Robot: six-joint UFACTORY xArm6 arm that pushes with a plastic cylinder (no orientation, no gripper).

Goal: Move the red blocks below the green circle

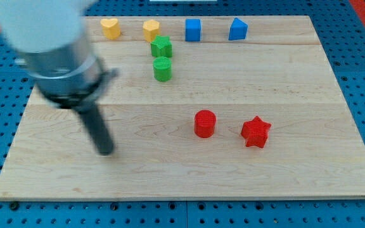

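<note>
The arm enters from the view's top left corner. Its upper section is a wide, pale grey cylindrical housing, blurred in this view. Below the housing sits a darker collar with a small protrusion on its right side. From the collar, a straight dark rod extends downward and toward the view's right, tilted in the picture. The rod narrows relative to the collar and keeps a uniform width along its length. My tip (106,151) forms the rod's lower end and lies in the left half of the view, below the vertical middle. The rod and collar show slight blur.
</note>
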